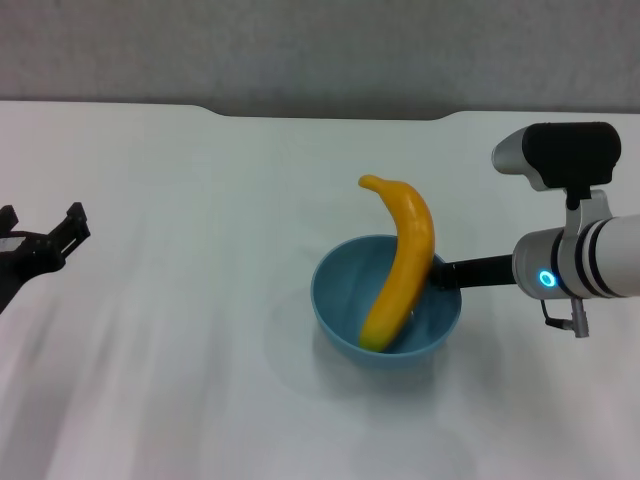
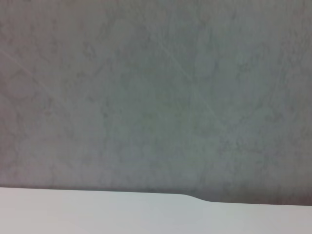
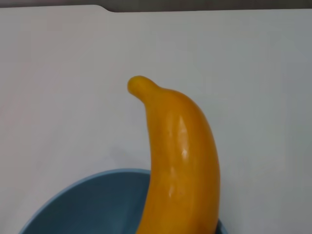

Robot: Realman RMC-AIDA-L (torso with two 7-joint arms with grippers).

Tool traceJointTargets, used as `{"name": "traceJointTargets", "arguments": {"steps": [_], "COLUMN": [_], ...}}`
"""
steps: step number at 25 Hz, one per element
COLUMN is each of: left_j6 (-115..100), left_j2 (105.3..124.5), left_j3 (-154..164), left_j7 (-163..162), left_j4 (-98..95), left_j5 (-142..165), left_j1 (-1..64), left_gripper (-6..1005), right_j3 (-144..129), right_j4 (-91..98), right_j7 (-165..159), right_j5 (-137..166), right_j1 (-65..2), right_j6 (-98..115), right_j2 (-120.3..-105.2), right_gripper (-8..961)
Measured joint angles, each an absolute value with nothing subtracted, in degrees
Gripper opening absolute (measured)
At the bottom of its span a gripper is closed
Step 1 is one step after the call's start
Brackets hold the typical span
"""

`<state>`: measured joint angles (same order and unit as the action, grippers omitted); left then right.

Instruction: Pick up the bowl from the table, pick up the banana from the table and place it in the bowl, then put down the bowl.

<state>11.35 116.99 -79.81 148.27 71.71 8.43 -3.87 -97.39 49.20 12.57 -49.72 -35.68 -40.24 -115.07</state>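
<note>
Tabletop fills most of our head view: the white table runs back to a notched far edge under a grey wall. Near the middle sits the bowl with the banana propped inside, its upper end leaning out over the far rim. Our right gripper reaches to the bowl's rim, though we cannot tell how its fingers stand. Our left gripper hangs at the left edge, fingers spread. Our left wrist view shows grey wall above the table's edge. Our right wrist view shows the banana rising from the bowl against the white table.
</note>
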Motion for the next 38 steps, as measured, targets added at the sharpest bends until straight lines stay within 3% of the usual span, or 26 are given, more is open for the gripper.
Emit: {"name": "traceJointTargets", "arguments": {"steps": [9,16,23,31,38], "left_j6": [11.34,11.33,14.28,31.9,56.2], "left_j2": [116.98,116.98,116.98,117.05,117.13], "left_j3": [-79.81,-79.81,-80.6,-81.59,-84.28], "left_j7": [148.27,148.27,147.11,147.37,150.55], "left_j4": [71.71,71.72,71.69,62.72,40.41], "left_j5": [8.43,8.43,8.44,8.37,3.58], "left_j1": [-4.07,-4.31,-5.84,-6.27,0.36], "left_gripper": [866,866,865,864,863], "right_j3": [-97.48,-98.94,-98.07,-97.97,-103.71], "right_j4": [48.64,52.78,65.78,73.95,73.0], "right_j7": [12.57,13.3,15.67,24.64,27.71], "right_j5": [-49.76,-49.67,-49.12,-49.32,-49.62], "right_j1": [-35.58,-32.99,-23.62,-13.63,-7.54], "right_j6": [-39.47,-38.22,-37.87,-28.23,-8.14], "right_j2": [-115.14,-115.13,-114.85,-114.88,-114.86], "right_gripper": [46,247,527,844,857]}}
